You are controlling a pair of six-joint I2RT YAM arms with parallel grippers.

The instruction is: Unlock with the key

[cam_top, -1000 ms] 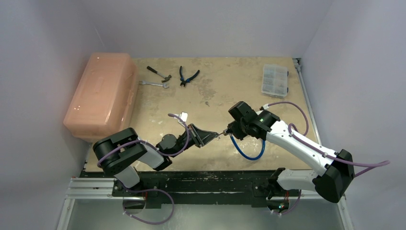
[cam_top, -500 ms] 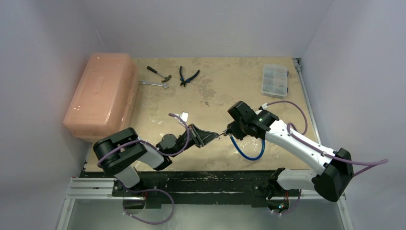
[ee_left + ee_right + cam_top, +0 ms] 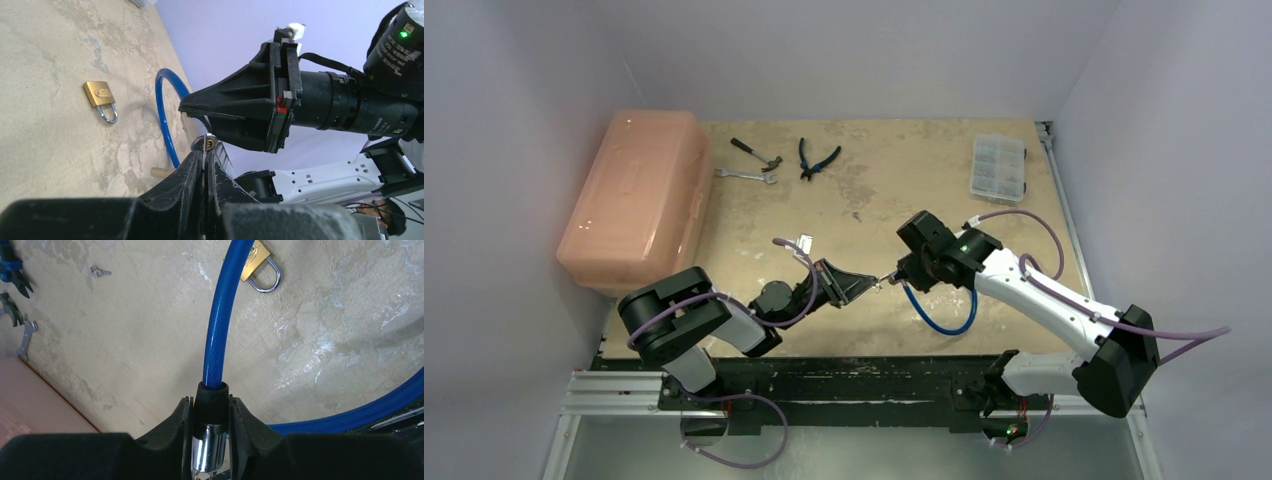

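Note:
My left gripper (image 3: 864, 287) is shut on the key (image 3: 205, 151), a thin silvery blade pinched between the jaws in the left wrist view (image 3: 206, 156). The key's tip meets the round silver lock cylinder (image 3: 210, 142) of a blue cable lock (image 3: 936, 322). My right gripper (image 3: 904, 273) is shut on that lock's black and chrome end (image 3: 211, 412), with the blue cable (image 3: 220, 325) rising out of the jaws. The two grippers have their tips close together. A small brass padlock (image 3: 100, 95) lies on the table, and it also shows in the right wrist view (image 3: 258, 263).
A pink toolbox (image 3: 634, 200) stands at the left. A hammer (image 3: 756, 153), a wrench (image 3: 746, 175) and pliers (image 3: 817, 158) lie at the back. A clear organiser box (image 3: 999, 167) is at the back right. A small loose key (image 3: 856, 215) lies mid-table.
My right arm has eased slightly left toward the left gripper. Both grips are unchanged.

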